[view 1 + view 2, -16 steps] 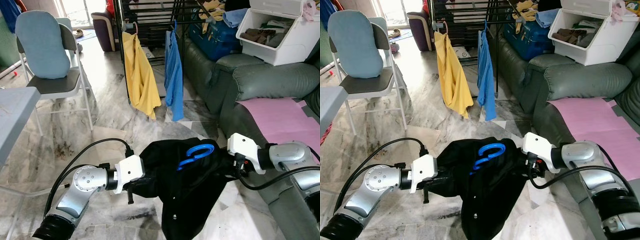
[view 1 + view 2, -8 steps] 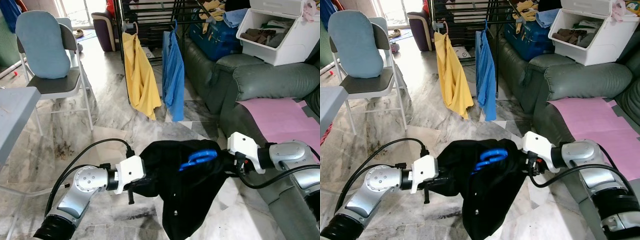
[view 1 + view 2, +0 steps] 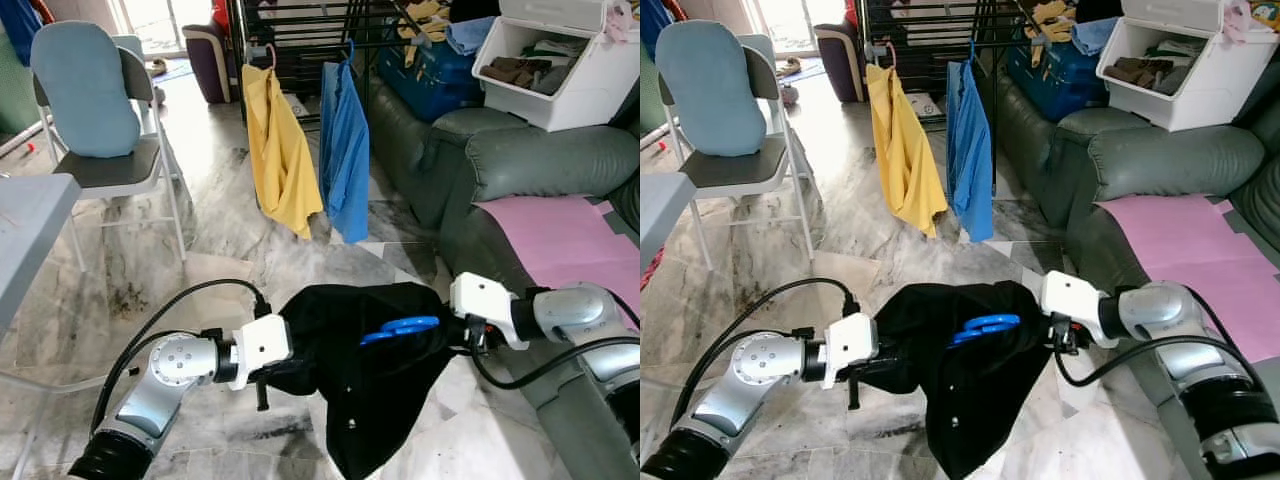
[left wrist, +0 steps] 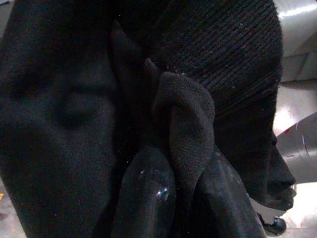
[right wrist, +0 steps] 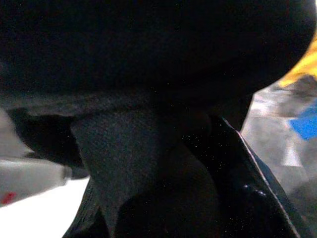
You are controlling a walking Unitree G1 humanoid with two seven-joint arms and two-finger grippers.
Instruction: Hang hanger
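Marble floor underfoot, both claws up front: left gripper clenched on the black garment, right gripper clamped on its far edge. Blue hanger lies crosswise between them (right arm nearer); drying rack stands well ahead.

No writing, label, brand, number or sign can be read on anything in these views
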